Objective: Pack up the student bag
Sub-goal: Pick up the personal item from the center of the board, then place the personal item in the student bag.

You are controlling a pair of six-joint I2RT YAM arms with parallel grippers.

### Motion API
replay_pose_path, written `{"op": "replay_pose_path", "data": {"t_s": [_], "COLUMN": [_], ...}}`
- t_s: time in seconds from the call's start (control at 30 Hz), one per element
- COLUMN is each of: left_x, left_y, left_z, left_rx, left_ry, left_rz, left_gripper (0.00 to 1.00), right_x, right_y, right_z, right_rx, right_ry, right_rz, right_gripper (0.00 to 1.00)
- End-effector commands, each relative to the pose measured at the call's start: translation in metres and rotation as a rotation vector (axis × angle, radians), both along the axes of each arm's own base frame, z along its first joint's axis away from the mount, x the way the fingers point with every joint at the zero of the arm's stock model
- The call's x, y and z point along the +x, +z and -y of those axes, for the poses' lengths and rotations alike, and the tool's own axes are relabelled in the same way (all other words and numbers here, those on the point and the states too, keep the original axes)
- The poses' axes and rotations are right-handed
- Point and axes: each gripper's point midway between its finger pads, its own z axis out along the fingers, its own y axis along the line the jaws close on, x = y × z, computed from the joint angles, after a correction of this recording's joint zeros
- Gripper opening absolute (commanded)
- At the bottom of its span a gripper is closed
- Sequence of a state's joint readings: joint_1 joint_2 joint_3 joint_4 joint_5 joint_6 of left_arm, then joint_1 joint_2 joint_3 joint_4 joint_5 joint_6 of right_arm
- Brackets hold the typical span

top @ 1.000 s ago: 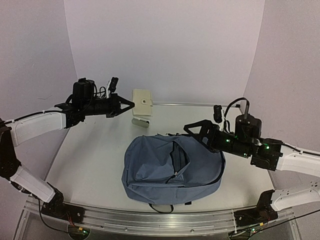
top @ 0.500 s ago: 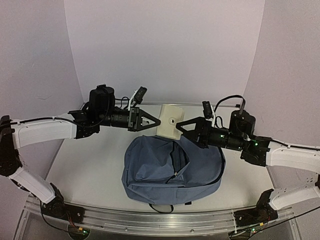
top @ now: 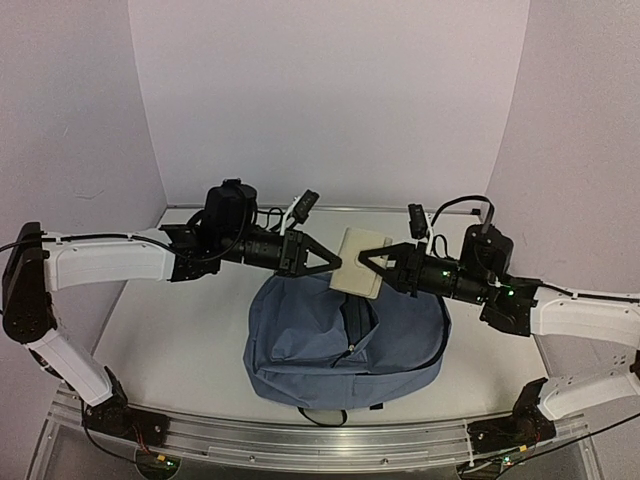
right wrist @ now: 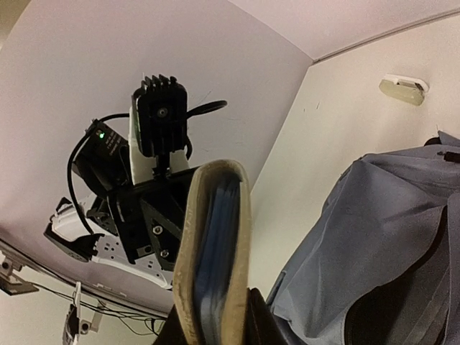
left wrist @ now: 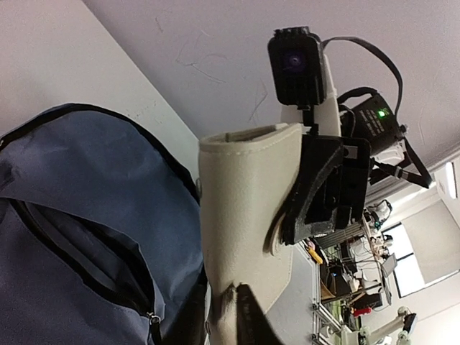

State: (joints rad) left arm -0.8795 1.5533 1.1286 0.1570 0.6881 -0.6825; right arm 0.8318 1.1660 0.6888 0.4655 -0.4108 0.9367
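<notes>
Together, left hand [top: 335, 262] and right hand [top: 366, 260] clamp a notebook [top: 360, 243] above the student bag [top: 320, 340].

no readable text, labels, numbers

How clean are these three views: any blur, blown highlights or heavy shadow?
Top external: soft even light, sharp, faint shadow around the student bag. Left wrist: tilted; left hand a dark blur at the bottom, lower-right background blown out. Right wrist: tilted; cream notebook looms close, slightly soft; bag opening in deep shadow.
</notes>
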Motion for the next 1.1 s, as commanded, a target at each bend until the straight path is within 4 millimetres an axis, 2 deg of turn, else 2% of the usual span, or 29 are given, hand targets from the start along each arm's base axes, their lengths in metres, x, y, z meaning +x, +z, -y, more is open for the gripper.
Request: {"op": "replay_pose_path", "data": {"t_s": [0.0,0.1,0.23,0.4,0.53,0.6,0.8,0.97,1.07], "left_x": [0.036,0.049,0.051,0.049,0.042,0.036,0.027,0.022,0.021], "left_y": [0.0,-0.021,-0.039,-0.052,-0.054,-0.064,-0.092,-0.107,-0.119], "left_z": [-0.011,-0.024,-0.028,-0.028,-0.013,-0.001,0.013,0.013,0.009], "left_rx": [0.143,0.279,0.386,0.47,0.475,0.526,0.716,0.809,0.881], "left_ry": [0.228,0.33,0.381,0.409,0.37,0.337,0.315,0.302,0.304], "left_rz": [0.029,0.014,-0.004,-0.013,-0.034,-0.033,-0.016,-0.034,-0.05], "left_gripper": [0.57,0.75,0.82,0.83,0.83,0.83,0.85,0.84,0.75], "right_x": [0.02,0.035,0.042,0.04,0.037,0.036,0.031,0.031,0.033], "right_y": [-0.009,-0.037,-0.054,-0.072,-0.097,-0.102,-0.122,-0.127,-0.128], "right_z": [0.019,0.032,0.039,0.027,0.021,0.019,0.009,0.013,0.015], "right_rx": [-0.078,-0.252,-0.368,-0.402,-0.448,-0.454,-0.476,-0.499,-0.509], "right_ry": [-0.141,-0.234,-0.272,-0.214,-0.18,-0.168,-0.113,-0.126,-0.142], "right_rz": [-0.026,-0.067,-0.081,-0.122,-0.194,-0.21,-0.281,-0.296,-0.294], "right_gripper": [0.02,0.0,0.0,0.0,0.0,0.0,0.0,0.0,0.0]}}
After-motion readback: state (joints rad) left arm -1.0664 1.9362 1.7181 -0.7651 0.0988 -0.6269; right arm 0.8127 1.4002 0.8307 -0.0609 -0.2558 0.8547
